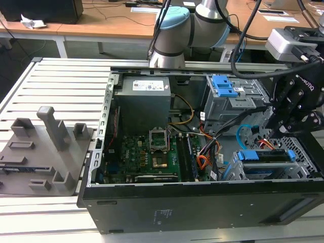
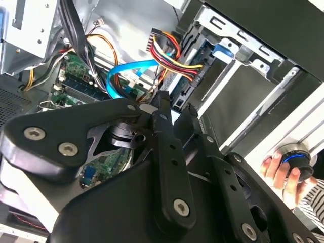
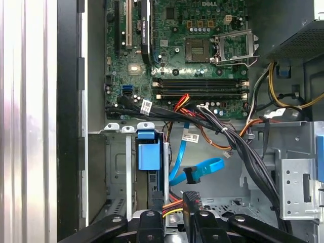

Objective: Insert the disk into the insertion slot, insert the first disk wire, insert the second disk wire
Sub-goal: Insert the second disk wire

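The tool (image 3: 177, 218) hangs low behind the disk (image 3: 150, 154), above and clear of the black plug (image 3: 191, 201) of a red-yellow-black wire bundle (image 2: 172, 53). It stands part open and does not grip that plug. The disk sits in the insertion slot (image 1: 234, 171), at the exterior view's right. The second disk wire (image 3: 202, 169) loops just beside it, its dark end lying free. Beyond the computer case (image 1: 202, 202), a person's hand (image 2: 281, 172) rests on a round button (image 2: 296, 158).
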Tool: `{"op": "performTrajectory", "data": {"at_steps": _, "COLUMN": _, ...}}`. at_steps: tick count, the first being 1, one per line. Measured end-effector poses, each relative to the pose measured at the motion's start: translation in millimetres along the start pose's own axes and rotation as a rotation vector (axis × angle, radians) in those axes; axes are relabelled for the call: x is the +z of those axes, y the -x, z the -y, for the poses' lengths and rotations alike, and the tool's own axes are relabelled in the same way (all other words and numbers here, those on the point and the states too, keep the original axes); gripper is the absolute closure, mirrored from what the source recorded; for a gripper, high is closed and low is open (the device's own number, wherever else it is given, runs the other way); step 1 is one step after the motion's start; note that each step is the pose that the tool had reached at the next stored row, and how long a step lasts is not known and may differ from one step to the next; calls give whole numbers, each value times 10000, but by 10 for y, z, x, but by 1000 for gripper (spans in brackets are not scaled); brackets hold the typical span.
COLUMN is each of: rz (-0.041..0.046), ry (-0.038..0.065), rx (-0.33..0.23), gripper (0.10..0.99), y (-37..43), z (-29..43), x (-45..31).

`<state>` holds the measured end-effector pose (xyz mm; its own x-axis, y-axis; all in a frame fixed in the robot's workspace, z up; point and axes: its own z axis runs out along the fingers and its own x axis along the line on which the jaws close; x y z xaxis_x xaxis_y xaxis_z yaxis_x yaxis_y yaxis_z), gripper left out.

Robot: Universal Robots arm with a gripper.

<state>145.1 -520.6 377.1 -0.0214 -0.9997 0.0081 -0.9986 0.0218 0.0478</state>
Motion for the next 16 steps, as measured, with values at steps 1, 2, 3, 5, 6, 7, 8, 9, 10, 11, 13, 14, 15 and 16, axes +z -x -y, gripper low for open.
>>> {"op": "performTrajectory", "data": {"at_steps": 1, "rz": 0, "ry": 0, "rx": 0, "gripper": 784, "y": 5, "z": 0, "x": 0}}
{"op": "performTrajectory", "data": {"at_steps": 2, "rz": -2, "ry": 0, "rx": -39, "gripper": 784, "y": 12, "z": 0, "x": 0}}
{"op": "performTrajectory", "data": {"at_steps": 3, "rz": -12, "ry": -2, "rx": -259, "gripper": 784, "y": 13, "z": 0, "x": 0}}
{"op": "performTrajectory", "data": {"at_steps": 5, "rz": -41, "ry": -7, "rx": -871, "gripper": 784, "y": 13, "z": 1, "x": 1}}
{"op": "performTrajectory", "data": {"at_steps": 6, "rz": -62, "ry": -10, "rx": -1276, "gripper": 784, "y": 15, "z": 1, "x": 1}}
{"op": "performTrajectory", "data": {"at_steps": 7, "rz": -65, "ry": -11, "rx": -1318, "gripper": 784, "y": 33, "z": 0, "x": 1}}
{"op": "performTrajectory", "data": {"at_steps": 8, "rz": -64, "ry": -11, "rx": -1319, "gripper": 784, "y": 50, "z": -4, "x": 2}}
{"op": "performTrajectory", "data": {"at_steps": 9, "rz": -61, "ry": -11, "rx": -1319, "gripper": 784, "y": 67, "z": -8, "x": 3}}
{"op": "performTrajectory", "data": {"at_steps": 10, "rz": -60, "ry": -11, "rx": -1319, "gripper": 784, "y": 83, "z": -14, "x": 4}}
{"op": "performTrajectory", "data": {"at_steps": 11, "rz": -60, "ry": -11, "rx": -1319, "gripper": 784, "y": 103, "z": -21, "x": 6}}
{"op": "performTrajectory", "data": {"at_steps": 13, "rz": -58, "ry": -11, "rx": -1320, "gripper": 784, "y": 153, "z": -66, "x": 21}}
{"op": "performTrajectory", "data": {"at_steps": 14, "rz": -58, "ry": -11, "rx": -1320, "gripper": 784, "y": 163, "z": -83, "x": 27}}
{"op": "performTrajectory", "data": {"at_steps": 15, "rz": -58, "ry": -11, "rx": -1320, "gripper": 784, "y": 167, "z": -98, "x": 33}}
{"op": "performTrajectory", "data": {"at_steps": 16, "rz": -60, "ry": -11, "rx": -1321, "gripper": 784, "y": 169, "z": -119, "x": 39}}
